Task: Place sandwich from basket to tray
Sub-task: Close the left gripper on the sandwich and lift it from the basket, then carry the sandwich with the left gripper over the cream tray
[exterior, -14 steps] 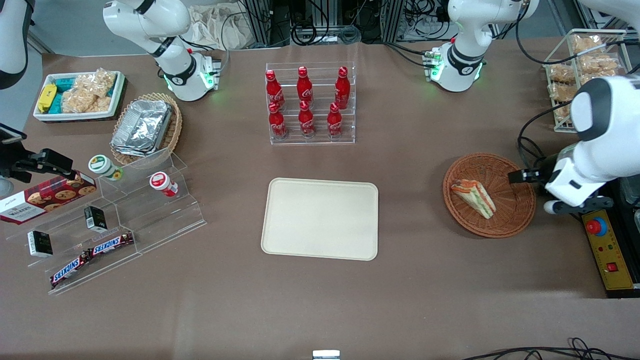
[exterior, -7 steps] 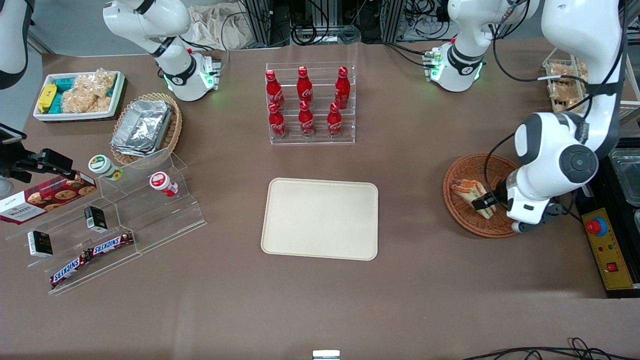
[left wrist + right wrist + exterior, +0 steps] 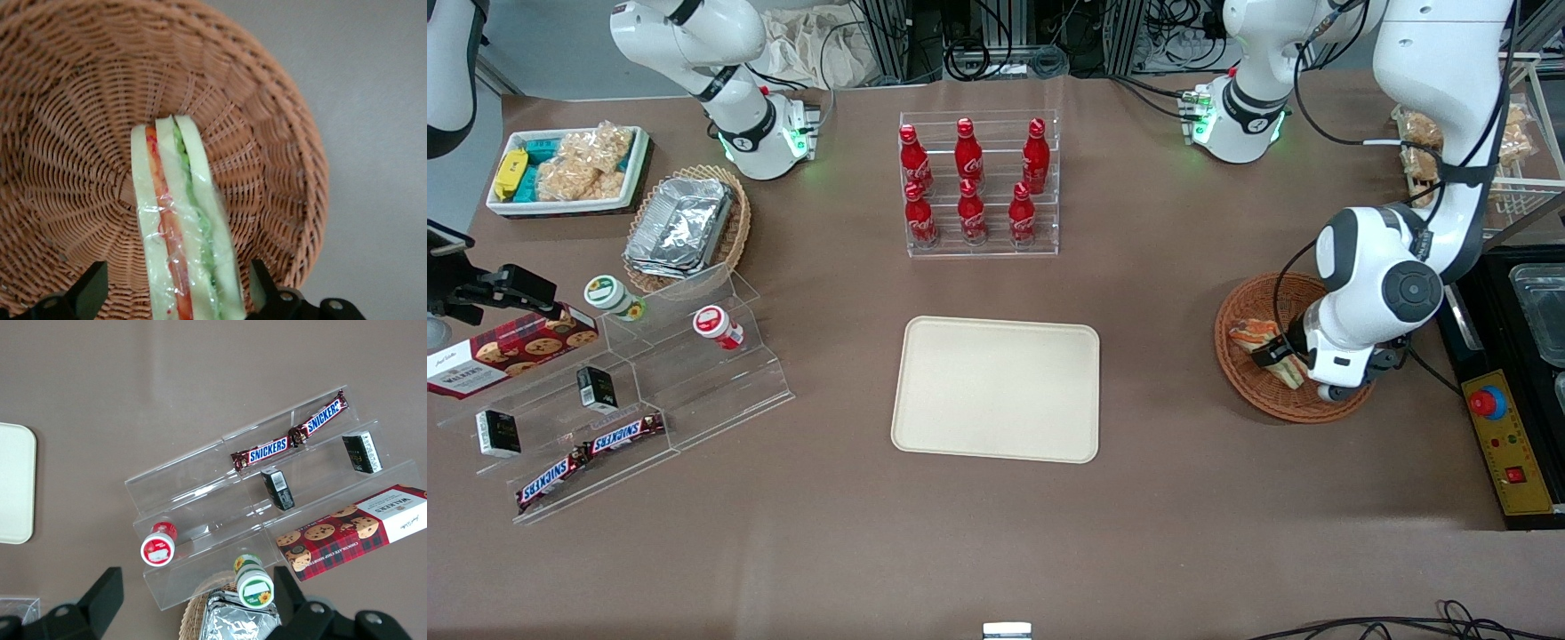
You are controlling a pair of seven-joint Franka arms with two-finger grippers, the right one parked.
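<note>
Spread wide, the gripper [image 3: 177,297] is hanging over the sandwich [image 3: 183,233], one finger on each side. Sandwich is lying in the basket [image 3: 1240,382]; lifting and carrying to the tray [image 3: 996,388] are remaining.

The front view looks steeply down from high above the brown counter [image 3: 996,533], taking in its whole width. The left wrist view looks straight down, close over the round reddish-brown wicker basket [image 3: 280,133], also seen from the front [image 3: 1240,307]. The right wrist view looks down on the clear acrylic stepped shelf [image 3: 200,487], again shared with the front view [image 3: 694,382].
</note>
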